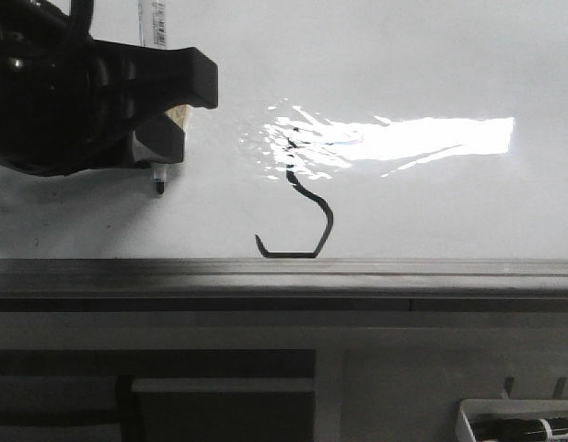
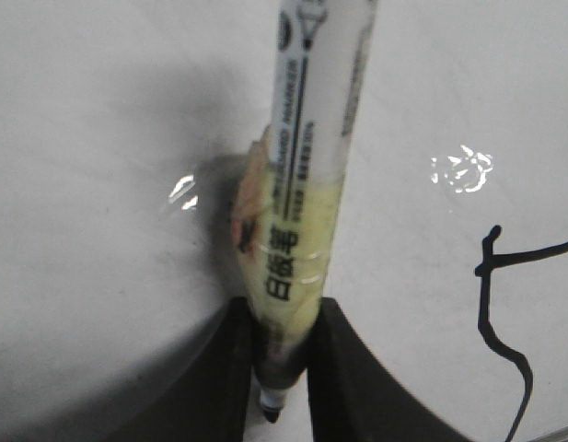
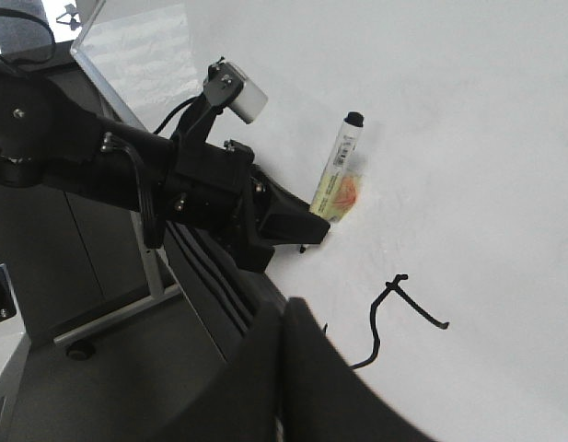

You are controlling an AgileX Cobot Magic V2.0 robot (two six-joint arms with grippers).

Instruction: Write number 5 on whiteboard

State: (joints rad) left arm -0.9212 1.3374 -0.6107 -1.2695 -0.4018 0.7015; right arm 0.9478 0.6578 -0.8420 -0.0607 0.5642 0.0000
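**Left gripper holds the marker beside a drawn 5**

Front view: the whiteboard [image 1: 431,64] fills the far half of the scene, its grey edge strip running across the near side. The number 5 [image 1: 302,207] sits near the middle, its top lost in a bright glare patch [image 1: 403,138] and its flat base just above the strip. The left gripper [image 1: 164,101] is to the left of the figure, clamped on a marker [image 1: 157,180] whose dark tip points down at the board, clear of the stroke.

Left wrist view: the two dark fingers [image 2: 343,368] squeeze the marker's yellow-labelled barrel [image 2: 297,258]; the 5 lies off to one side.

Right wrist view: the left arm [image 3: 127,175] reaches over the board with the marker upright beside the 5. The right gripper's [image 3: 293,368] dark body shows only partly, but its jaws are shut.
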